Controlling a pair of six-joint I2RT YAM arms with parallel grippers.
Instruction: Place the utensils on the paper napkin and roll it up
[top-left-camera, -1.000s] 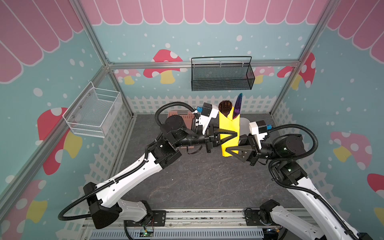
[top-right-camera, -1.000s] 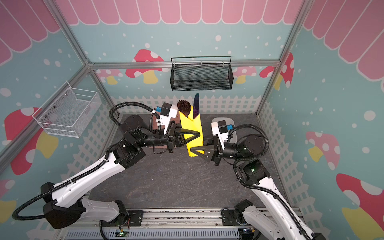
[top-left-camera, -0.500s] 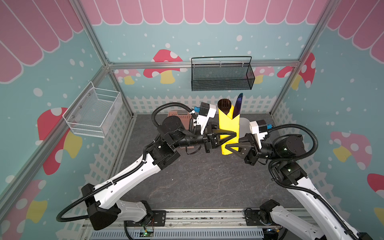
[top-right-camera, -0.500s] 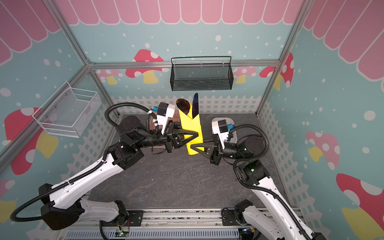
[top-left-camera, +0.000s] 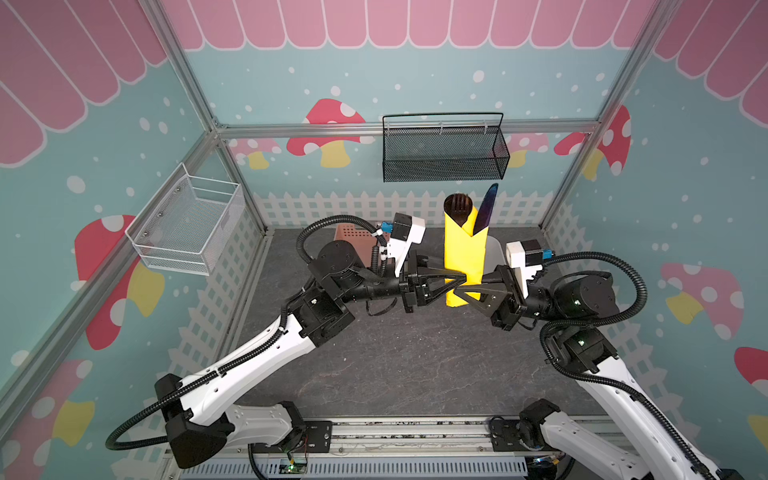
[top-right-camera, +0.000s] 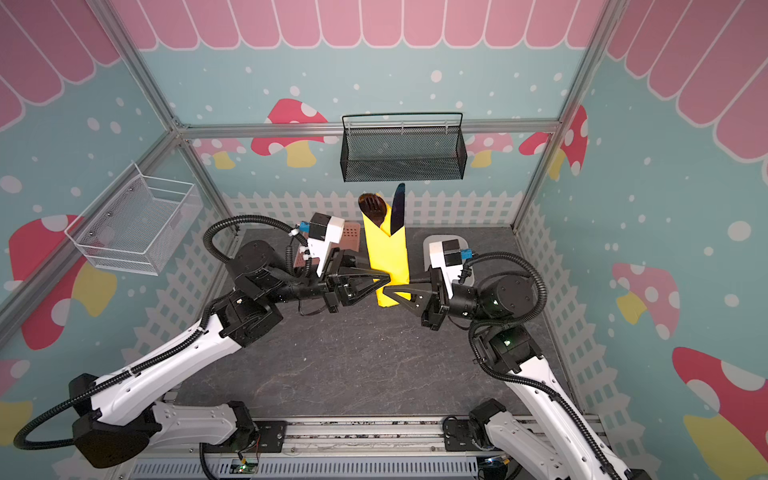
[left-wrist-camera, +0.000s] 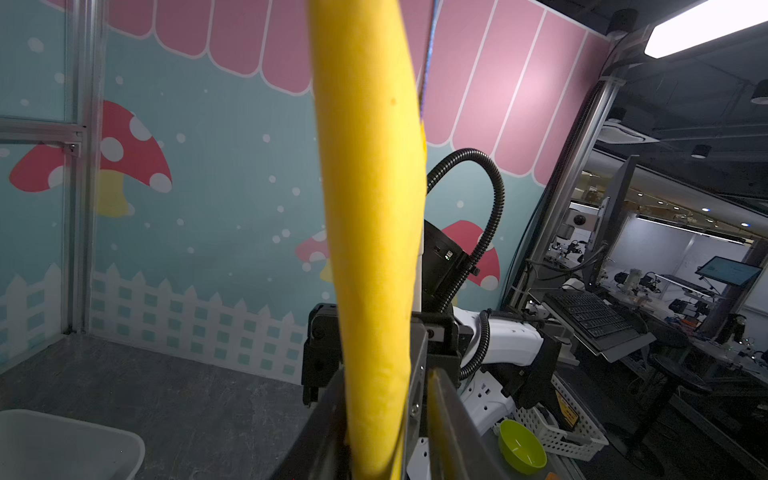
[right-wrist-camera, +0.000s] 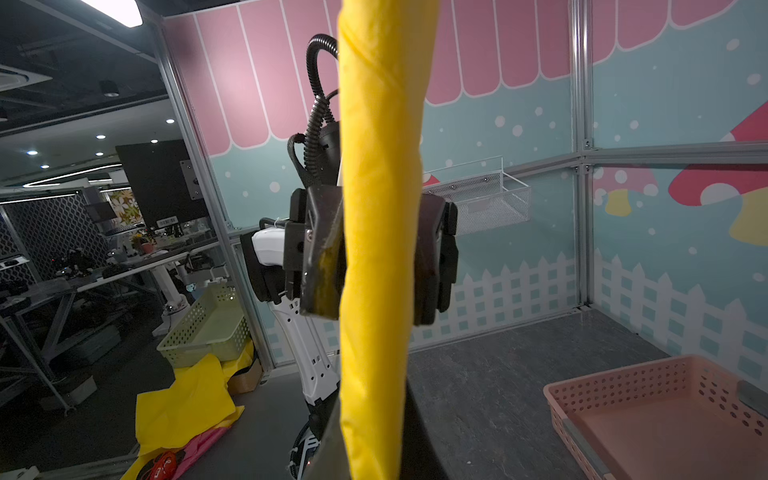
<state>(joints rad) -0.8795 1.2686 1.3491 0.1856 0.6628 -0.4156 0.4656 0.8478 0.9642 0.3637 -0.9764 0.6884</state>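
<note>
Handoff moment here. My right gripper is pinched tight on the lower part of the rolled-up paper napkin, with the yellow paper squeezed between its jaws, so that's the one carrying the roll. My left gripper comes in from the opposite side, just above the right one's tips. Its jaws are apart and sit loosely either side of the roll. In the left wrist view there's a sliver of gap between the paper and one finger, so it's not gripping anything.

The roll stands upright, up off the bench, over its middle and a bit nearer the back edge than the front. The utensils are tucked inside. The fork head shows in the open top, and the knife blade sticks up out of the V-shaped fold right beside it. A pink basket sits toward the back of the bench behind my left wrist.

Versus a second ago, the roles have swapped. Back then my left gripper was clamped on the roll and my right one was spread wide around the bottom end. Since then the right has closed and the left has let go. The roll itself hasn't really gone anywhere and is just as upright.
</note>
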